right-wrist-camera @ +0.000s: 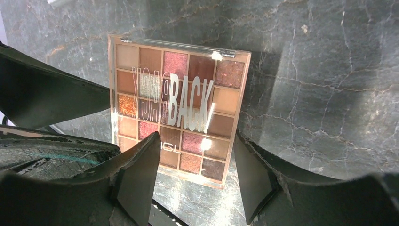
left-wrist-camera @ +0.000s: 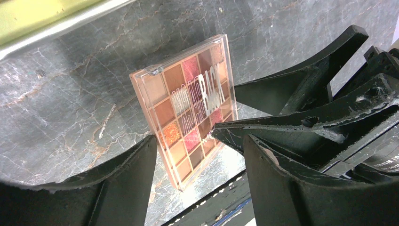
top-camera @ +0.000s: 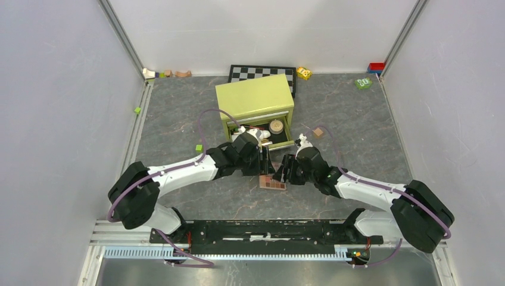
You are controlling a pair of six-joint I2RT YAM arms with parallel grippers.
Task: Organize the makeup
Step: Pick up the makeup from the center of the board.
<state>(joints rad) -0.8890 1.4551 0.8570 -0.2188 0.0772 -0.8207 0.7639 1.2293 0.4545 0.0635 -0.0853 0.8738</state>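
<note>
The square pink-brown eyeshadow palette (top-camera: 272, 182) is held tilted above the dark marble table just in front of the open drawer, and both grippers meet over it. My left gripper (top-camera: 264, 164) is closed on the palette. In the left wrist view the palette (left-wrist-camera: 188, 103) shows between its fingers (left-wrist-camera: 127, 179), the left one against the palette's edge. My right gripper (top-camera: 283, 171) is open. In the right wrist view it stands astride the palette (right-wrist-camera: 179, 103), left finger (right-wrist-camera: 141, 165) overlapping a corner, the right one beside the edge. A round compact (top-camera: 276, 126) lies in the drawer (top-camera: 284, 142).
A yellow-green drawer box (top-camera: 255, 95) stands mid-table. A chequered board (top-camera: 262, 72) leans behind it. A wooden cube (top-camera: 318, 131) lies to its right and a green cube (top-camera: 198, 147) to its left. Small toys (top-camera: 304, 72) sit along the back wall.
</note>
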